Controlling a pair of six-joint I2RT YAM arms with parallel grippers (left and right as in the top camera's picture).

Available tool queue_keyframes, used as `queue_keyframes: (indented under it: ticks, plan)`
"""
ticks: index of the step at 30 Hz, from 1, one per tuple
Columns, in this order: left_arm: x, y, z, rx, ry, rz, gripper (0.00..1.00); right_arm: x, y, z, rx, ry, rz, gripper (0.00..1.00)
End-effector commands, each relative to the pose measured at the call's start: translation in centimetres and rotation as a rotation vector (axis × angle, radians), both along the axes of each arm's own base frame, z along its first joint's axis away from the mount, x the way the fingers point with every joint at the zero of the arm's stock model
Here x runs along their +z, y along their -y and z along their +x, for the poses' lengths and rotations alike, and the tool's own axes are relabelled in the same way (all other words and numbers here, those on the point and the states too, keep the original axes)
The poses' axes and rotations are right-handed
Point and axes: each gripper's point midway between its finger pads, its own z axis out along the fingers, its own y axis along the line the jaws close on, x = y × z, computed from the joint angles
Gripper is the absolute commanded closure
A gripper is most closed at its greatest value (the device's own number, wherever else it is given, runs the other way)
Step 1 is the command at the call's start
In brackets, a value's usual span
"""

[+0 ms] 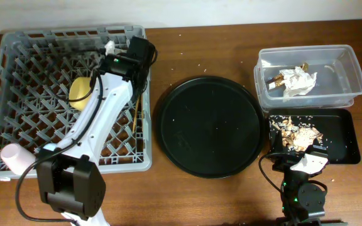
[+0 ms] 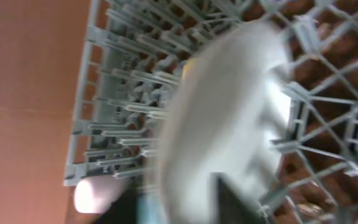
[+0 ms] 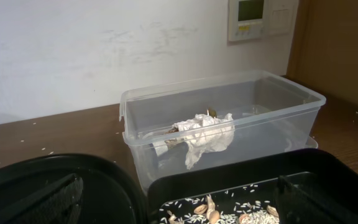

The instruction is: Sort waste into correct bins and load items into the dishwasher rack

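The grey dishwasher rack (image 1: 17, 56) fills the left side. My left gripper (image 1: 113, 55) reaches into its back part and is opening to let go of the pale plate (image 2: 222, 118), which is blurred and fills the left wrist view. The yellow bowl (image 1: 80, 91), pink cup (image 1: 14, 157) and chopsticks (image 1: 137, 116) are in the rack. The light-blue cup is hidden. The clear tub (image 1: 347, 56) holds the white napkin (image 1: 300, 81) and brown-gold wrapper (image 1: 276, 78). The black tray (image 1: 344, 135) holds food scraps (image 1: 294, 133). My right gripper (image 1: 300, 164) is open and empty over the tray's near edge.
A round black tray (image 1: 207, 125) with a few crumbs lies between the rack and the bins. Rice grains are scattered on the brown table (image 1: 200, 50). A white wall with a wall panel (image 3: 253, 15) stands behind the clear tub.
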Motion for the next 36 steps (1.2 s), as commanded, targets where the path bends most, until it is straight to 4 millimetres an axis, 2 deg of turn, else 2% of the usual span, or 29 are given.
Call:
queue_keyframes:
  ticks: [1, 2, 3, 4, 6, 8, 10, 12, 13, 15, 16, 21, 24, 26, 28, 31, 32, 36]
  plan:
    - [-2.3, 2.8, -0.5, -0.034, -0.054, -0.194, 0.37, -0.3, 0.1, 0.0, -0.004, -0.002, 0.003, 0.02]
    - [-2.2, 3.6, -0.9, -0.047, -0.075, -0.254, 0.21, -0.3, 0.1, 0.0, -0.004, -0.002, 0.003, 0.01]
    - [-1.6, 4.3, -1.2, -0.060, -0.082, -0.308, 0.14, -0.3, 0.1, 0.0, -0.004, -0.002, 0.003, 0.01]
    - [0.1, 5.5, -1.8, -0.095, -0.081, -0.392, 0.13, -0.3, 0.1, 0.0, -0.004, -0.002, 0.003, 0.02]
    - [3.7, 8.3, -3.1, -0.195, -0.054, -0.581, 0.02, -0.3, 0.1, 0.0, -0.004, -0.002, 0.003, 0.02]
    - [6.9, 10.1, -4.6, -0.267, 0.004, -0.716, 0.01, -0.3, 0.1, 0.0, -0.004, -0.002, 0.003, 0.02]
    - [10.0, 10.6, -6.3, -0.323, 0.072, -0.752, 0.01, -0.3, 0.1, 0.0, -0.004, -0.002, 0.003, 0.02]
    - [11.6, 12.6, -8.2, -0.402, 0.073, -0.834, 0.01, -0.3, 0.1, 0.0, -0.004, -0.002, 0.003, 0.02]
    - [11.9, 12.7, -9.7, -0.416, 0.050, -0.838, 0.01, -0.3, 0.1, 0.0, -0.004, -0.002, 0.003, 0.01]
    - [11.5, 10.8, -12.0, -0.369, -0.004, -0.784, 0.01, -0.3, 0.1, 0.0, -0.004, -0.002, 0.003, 0.02]
    - [12.0, 10.3, -12.5, -0.366, 0.011, -0.787, 0.01, -0.3, 0.1, 0.0, -0.004, -0.002, 0.003, 0.02]
    - [19.1, 6.4, -12.2, -0.397, 0.381, -0.683, 0.01, -0.3, 0.1, 0.0, -0.004, -0.002, 0.003, 0.02]
    - [22.6, 6.7, -11.5, -0.554, 0.609, -0.643, 0.01, -0.3, 0.1, 0.0, -0.004, -0.002, 0.003, 0.02]
    - [21.9, 7.0, -11.8, -0.619, 0.712, -0.645, 0.01, -0.3, 0.1, 0.0, -0.004, -0.002, 0.003, 0.02]
    - [20.0, 6.9, -11.9, -0.666, 0.807, -0.626, 0.01, -0.3, 0.1, 0.0, -0.004, -0.002, 0.003, 0.02]
    - [14.3, 6.5, -13.4, -0.718, 0.902, -0.647, 0.01, -0.3, 0.1, 0.0, -0.004, -0.002, 0.003, 0.02]
    - [11.7, 5.9, -14.2, -0.719, 0.921, -0.648, 0.01, -0.3, 0.1, 0.0, -0.004, -0.002, 0.003, 0.02]
    - [4.8, 4.3, -16.2, -0.687, 0.917, -0.632, 0.01, -0.3, 0.1, 0.0, -0.004, -0.002, 0.003, 0.02]
